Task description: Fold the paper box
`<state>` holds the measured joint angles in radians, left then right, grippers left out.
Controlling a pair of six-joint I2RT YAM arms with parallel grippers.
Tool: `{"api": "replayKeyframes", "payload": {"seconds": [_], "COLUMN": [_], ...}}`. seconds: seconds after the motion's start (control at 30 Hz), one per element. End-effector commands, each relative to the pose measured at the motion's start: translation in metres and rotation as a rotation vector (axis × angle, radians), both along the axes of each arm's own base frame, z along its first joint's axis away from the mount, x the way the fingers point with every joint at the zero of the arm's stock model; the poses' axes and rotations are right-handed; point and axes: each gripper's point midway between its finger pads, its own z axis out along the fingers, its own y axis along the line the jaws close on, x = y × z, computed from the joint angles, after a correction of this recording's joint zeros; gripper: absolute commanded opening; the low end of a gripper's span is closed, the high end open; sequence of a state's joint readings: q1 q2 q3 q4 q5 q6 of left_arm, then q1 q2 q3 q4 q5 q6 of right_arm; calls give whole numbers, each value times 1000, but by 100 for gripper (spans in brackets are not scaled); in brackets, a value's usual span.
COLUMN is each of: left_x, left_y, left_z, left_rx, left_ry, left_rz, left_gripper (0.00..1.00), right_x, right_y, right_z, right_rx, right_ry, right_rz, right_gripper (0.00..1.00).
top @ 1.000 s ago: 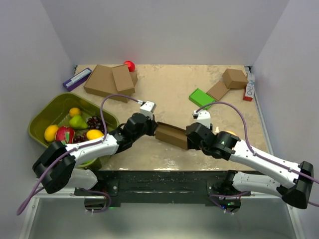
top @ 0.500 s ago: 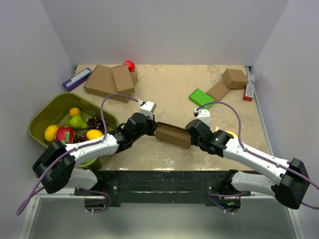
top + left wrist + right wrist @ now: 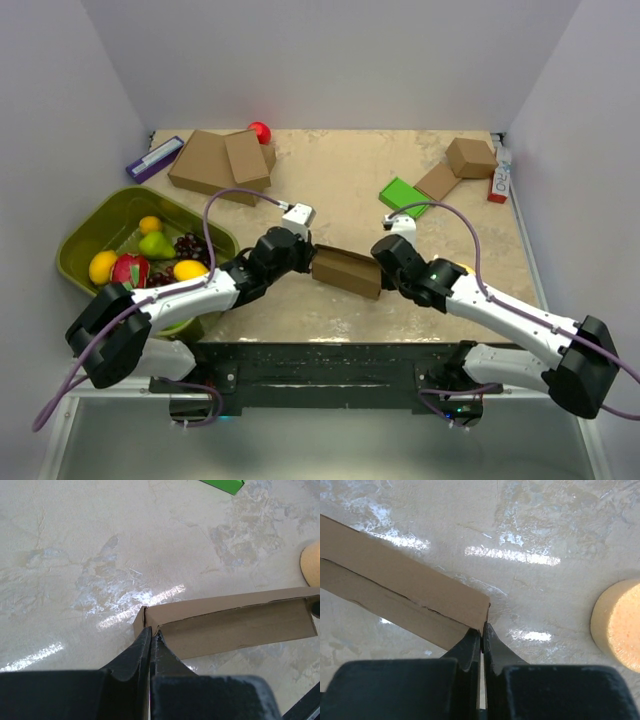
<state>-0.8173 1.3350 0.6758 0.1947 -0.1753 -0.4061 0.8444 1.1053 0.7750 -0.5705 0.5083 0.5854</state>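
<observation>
The paper box (image 3: pixel 346 270) is a thin brown cardboard mailer held just above the tabletop between both arms. My left gripper (image 3: pixel 308 262) is shut on its left end. In the left wrist view the pinched fingertips (image 3: pixel 152 631) meet at the corner of the box (image 3: pixel 235 625), whose long side wall stands up. My right gripper (image 3: pixel 382 272) is shut on the right end. In the right wrist view its tips (image 3: pixel 482 626) clamp the thin end wall of the box (image 3: pixel 405 590).
A green bowl (image 3: pixel 90 225) of fruit sits at the left. Stacked brown boxes (image 3: pixel 215 160), a red ball (image 3: pixel 259 131) and a purple item (image 3: pixel 154 158) lie at the back left. A green block (image 3: pixel 404 196), a small brown box (image 3: pixel 470 157) and a yellow sponge (image 3: pixel 620 625) are on the right.
My right gripper has closed from open onto the box's right end and its wrist has shifted slightly left. The left gripper and the box have stayed put.
</observation>
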Motion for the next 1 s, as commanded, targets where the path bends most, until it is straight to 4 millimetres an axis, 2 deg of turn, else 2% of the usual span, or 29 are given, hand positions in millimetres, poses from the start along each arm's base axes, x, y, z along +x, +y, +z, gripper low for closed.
{"api": "replayKeyframes", "payload": {"seconds": [0.0,0.13,0.2,0.53,0.67,0.97], "left_x": [-13,-13,-16,-22,-24,-25], "left_y": [9,11,9,11,8,-1], "left_z": [-28,-33,-35,-48,-48,-43], "left_rx": [154,215,235,364,366,323], "left_ry": [42,23,16,-29,-32,-14], "left_rz": [-25,-15,-25,-15,-22,-29], "left_gripper": [0,0,0,0,0,0], "right_x": [12,17,23,29,29,20], "right_y": [17,19,14,10,10,-19], "right_z": [25,25,24,24,20,-1], "right_rx": [121,209,245,405,402,244], "right_ry": [-16,13,21,63,73,113], "right_rz": [-22,-32,-56,-58,-58,-113], "right_gripper": [0,0,0,0,0,0]}}
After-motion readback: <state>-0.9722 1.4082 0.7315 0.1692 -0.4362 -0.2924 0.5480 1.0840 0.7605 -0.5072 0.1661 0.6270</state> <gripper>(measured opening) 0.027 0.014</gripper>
